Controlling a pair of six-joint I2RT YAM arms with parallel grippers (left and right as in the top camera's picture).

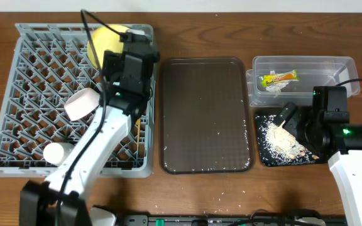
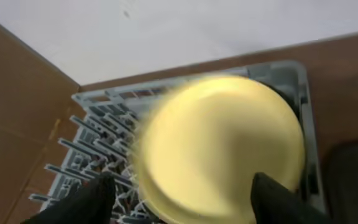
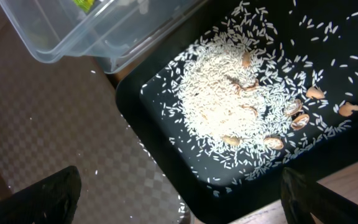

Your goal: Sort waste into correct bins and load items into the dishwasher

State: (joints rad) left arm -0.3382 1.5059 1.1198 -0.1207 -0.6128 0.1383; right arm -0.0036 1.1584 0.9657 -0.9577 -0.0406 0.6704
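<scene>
The grey dishwasher rack (image 1: 36, 75) fills the left side. The yellow plate (image 1: 105, 39) stands on edge at its far right corner; it is blurred in the left wrist view (image 2: 222, 149). My left gripper (image 1: 123, 45) is open, its fingers (image 2: 185, 205) spread wide on either side of the plate's edge. A white-pink bowl (image 1: 80, 103) and a white cup (image 1: 58, 152) lie in the rack. The clear tub (image 1: 332, 63) holds the yellow-green wrapper (image 1: 278, 78) and white paper bits. My right gripper (image 1: 292, 122) hangs open and empty (image 3: 182, 193) over the black tray (image 3: 160, 118), which holds rice crumbs (image 3: 229, 99). Blue bowl is out of view; chopsticks are partly in view at the rack's right side.
The large dark brown serving tray (image 1: 206, 113) lies between the rack and the bins, with a few stray crumbs on it; it also shows in the right wrist view (image 3: 55, 124). Tan shell-like bits (image 3: 300, 118) lie among the rice. The clear tub's corner (image 3: 73, 37) is close behind the black tray.
</scene>
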